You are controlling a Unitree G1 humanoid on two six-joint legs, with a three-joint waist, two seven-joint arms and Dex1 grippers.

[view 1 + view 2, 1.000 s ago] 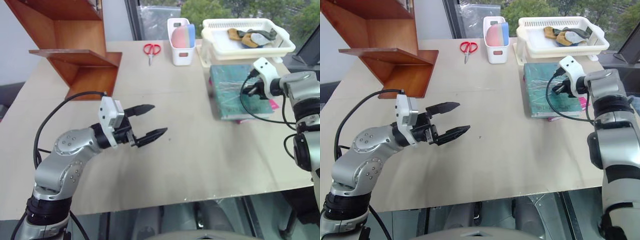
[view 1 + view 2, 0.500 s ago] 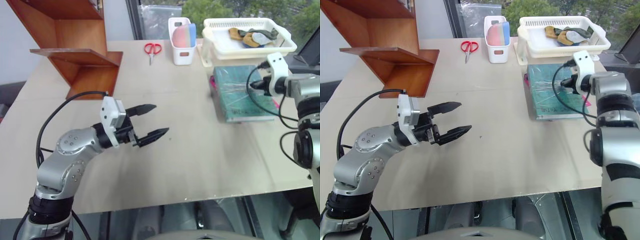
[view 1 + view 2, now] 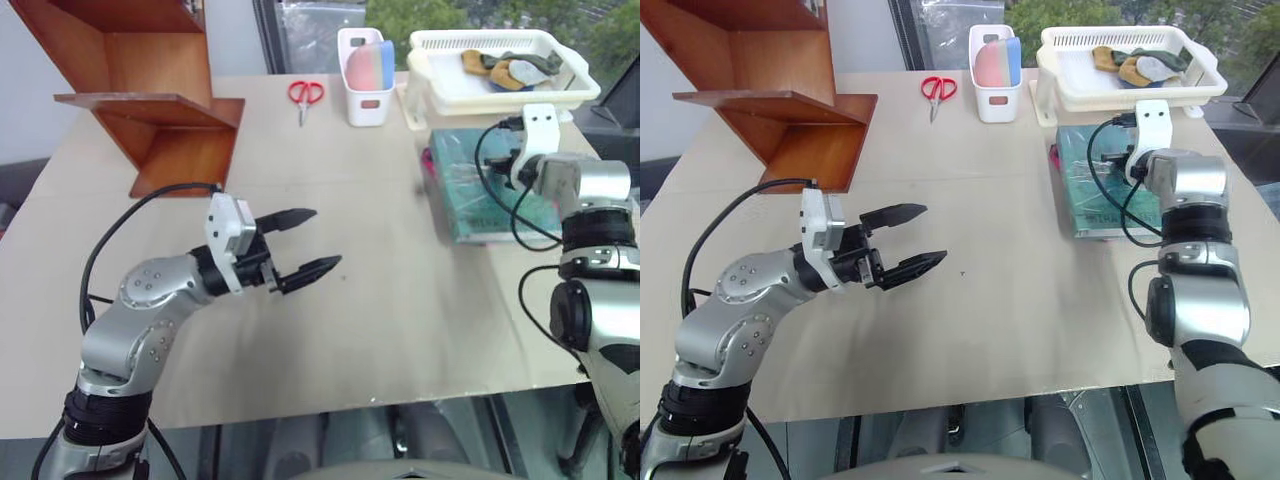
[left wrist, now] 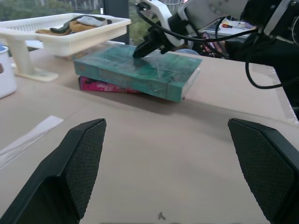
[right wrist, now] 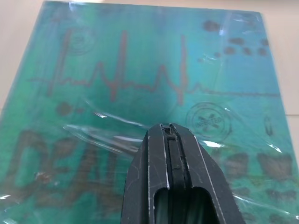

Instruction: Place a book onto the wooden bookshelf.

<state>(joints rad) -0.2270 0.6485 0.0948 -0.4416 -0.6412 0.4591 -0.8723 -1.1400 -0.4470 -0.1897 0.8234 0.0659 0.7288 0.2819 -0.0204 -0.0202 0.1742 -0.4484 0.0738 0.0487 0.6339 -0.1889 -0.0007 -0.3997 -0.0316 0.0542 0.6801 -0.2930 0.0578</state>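
the teal book lay flat on a pink book at the counter's right side, the clenched right end effector poised on its cover, seemingly to shift it, while the left end effector waited spread apart, near the wooden bookshelf.

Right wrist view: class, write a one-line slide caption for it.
Shut right gripper poised over the teal book, its glossy wrapped cover facing the camera.
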